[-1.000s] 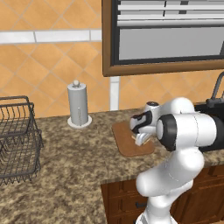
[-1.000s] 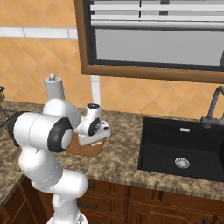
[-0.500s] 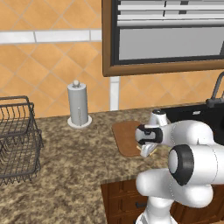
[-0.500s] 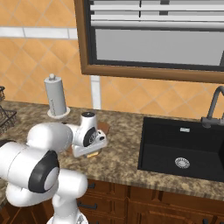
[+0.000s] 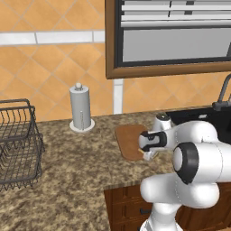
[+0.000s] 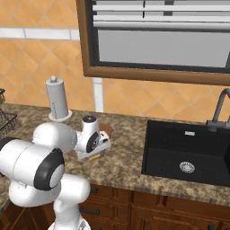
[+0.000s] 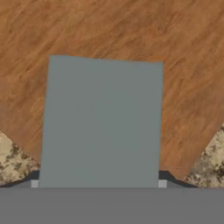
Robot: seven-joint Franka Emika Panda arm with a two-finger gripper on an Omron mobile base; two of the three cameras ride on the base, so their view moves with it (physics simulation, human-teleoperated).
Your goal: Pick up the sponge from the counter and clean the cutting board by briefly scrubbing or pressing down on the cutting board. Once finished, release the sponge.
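Note:
The sponge (image 7: 103, 122) shows its grey-green top in the middle of the hand view, lying against the brown wooden cutting board (image 7: 109, 30). My gripper (image 7: 99, 180) is shut on the sponge, with a dark tip at each lower corner of it. In the left base view the gripper (image 5: 148, 154) is low over the board's (image 5: 128, 140) near right corner, a sliver of yellow sponge (image 5: 143, 152) showing under it. From the right, the gripper (image 6: 96, 154) presses the sponge (image 6: 95, 157) down at the board's (image 6: 106, 130) front edge on the counter (image 6: 121, 166).
A paper towel holder (image 5: 81, 109) stands at the back wall left of the board. A black wire basket (image 5: 18, 144) sits at the far left. The dark sink (image 6: 188, 152) and its faucet (image 6: 220, 110) lie to the right.
The hand has come down and forward over the board with the sponge, from above its middle to its near edge, and the arm's elbow has swung toward the front.

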